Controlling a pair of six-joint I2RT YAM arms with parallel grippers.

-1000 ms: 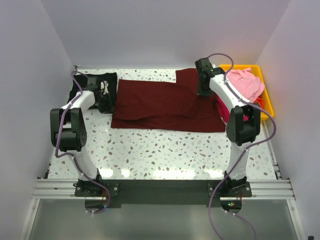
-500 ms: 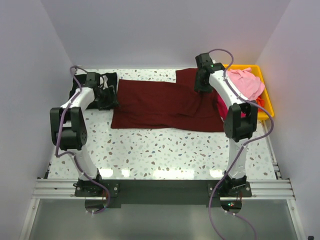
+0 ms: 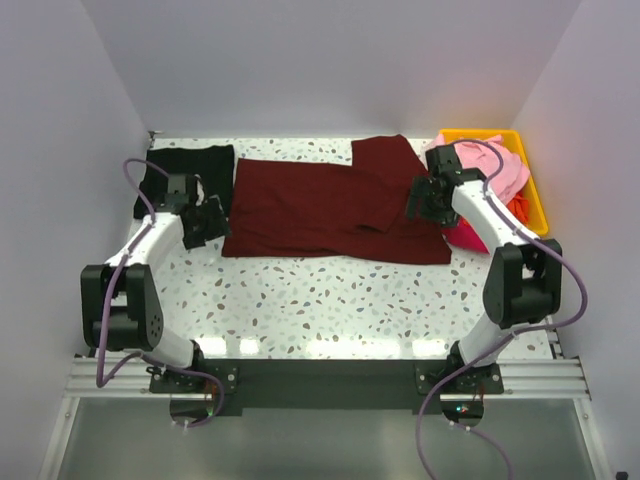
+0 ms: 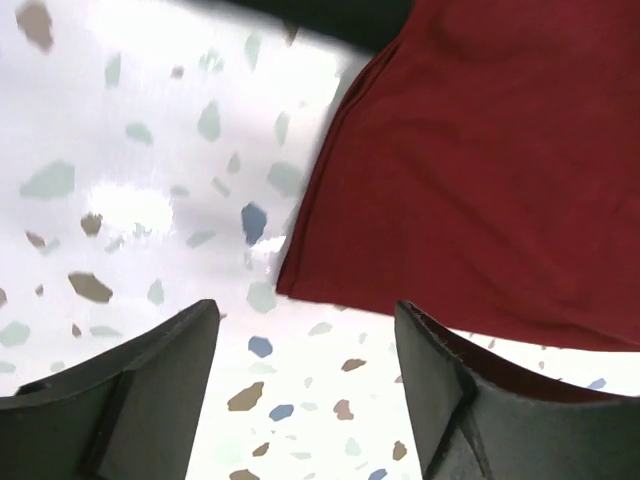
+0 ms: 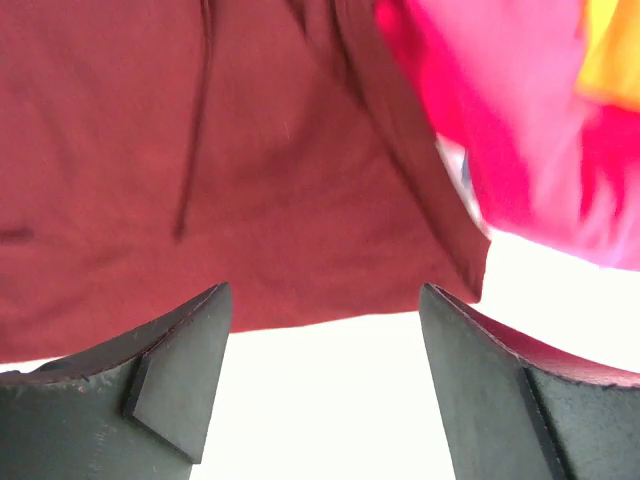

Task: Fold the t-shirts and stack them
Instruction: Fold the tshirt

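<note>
Cloth of the large dark maroon t-shirt (image 3: 330,210) lies spread flat across the far middle of the white speckled table (image 3: 330,300), with one sleeve reaching toward the far edge. A black t-shirt (image 3: 185,165) lies at the far left corner, just beside the maroon one's left edge. At the far right a light pink t-shirt (image 3: 500,168) is heaped in the yellow plastic bin (image 3: 535,205). A crumpled magenta t-shirt (image 3: 462,232) sits by the bin, right at the maroon shirt's right edge. The left claw (image 3: 210,220) hangs low beside the maroon shirt's near left corner. Its fingers (image 4: 140,390) are apart, with only table and that corner of the shirt showing between them. The right claw (image 3: 425,198) is over the shirt's right side, close to the magenta cloth. Its fingers (image 5: 180,370) are likewise apart and hold nothing, and the wrist view shows the shirt's hem running across between them.
</note>
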